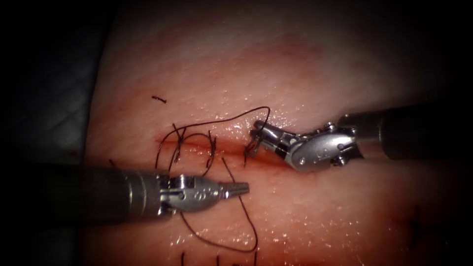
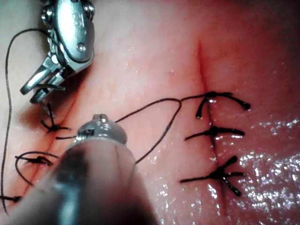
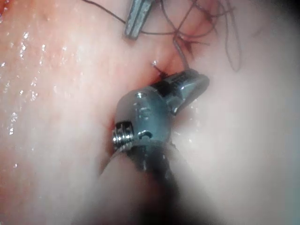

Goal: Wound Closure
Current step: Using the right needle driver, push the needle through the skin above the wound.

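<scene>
Both tools at the cut, thread looped across the tissue.

My right tool (image 1: pixel 257 134) reaches in from 3 o'clock; its end effector sits at the cut (image 1: pixel 197 143), narrow, jaws slightly parted around a dark curved piece that may be the needle (image 1: pixel 251 148), though I cannot tell whether it is gripped. My left tool (image 1: pixel 241 187) lies just 6 o'clock of the cut, end effector closed and holding nothing. Thread (image 1: pixel 249 231) loops from the stitches toward 6 o'clock over the tissue (image 1: pixel 295 64).
</scene>
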